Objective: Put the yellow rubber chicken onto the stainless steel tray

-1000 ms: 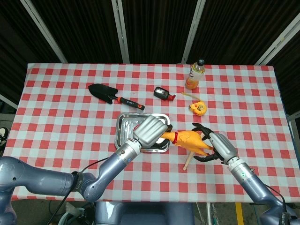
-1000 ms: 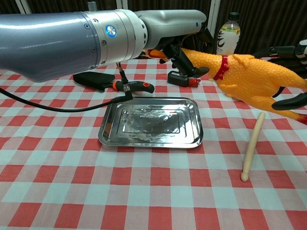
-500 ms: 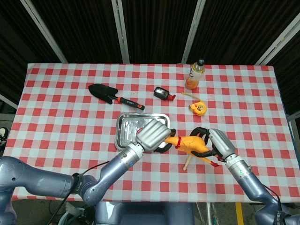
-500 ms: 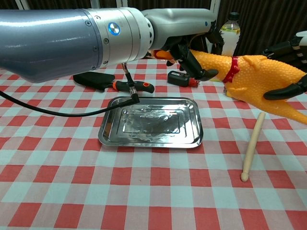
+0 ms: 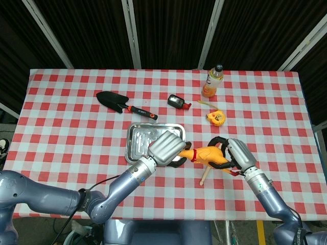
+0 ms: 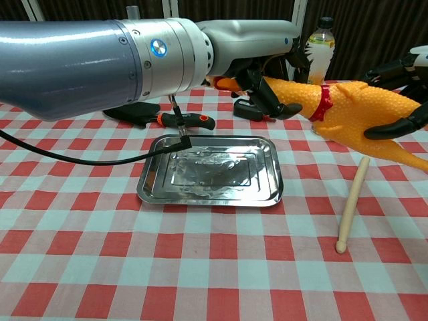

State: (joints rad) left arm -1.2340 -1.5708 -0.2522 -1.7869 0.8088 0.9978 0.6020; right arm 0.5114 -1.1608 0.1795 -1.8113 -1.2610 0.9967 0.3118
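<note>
Taking the stainless steel tray (image 5: 137,133) as the landmark, there is one tray on the checked cloth. One yellow rubber chicken (image 5: 208,154) hangs just right of it, above the table. One wooden stick (image 6: 352,204) lies on the cloth right of the tray, under the chicken. One black trowel with a red-and-black handle (image 5: 122,104) lies behind the tray to its left. One small black device with a red tip (image 5: 177,101) sits behind the tray to its right. One yellow tape measure (image 5: 216,118) sits further right of the tray. One drink bottle (image 5: 213,81) stands behind that, farthest from the tray.
</note>
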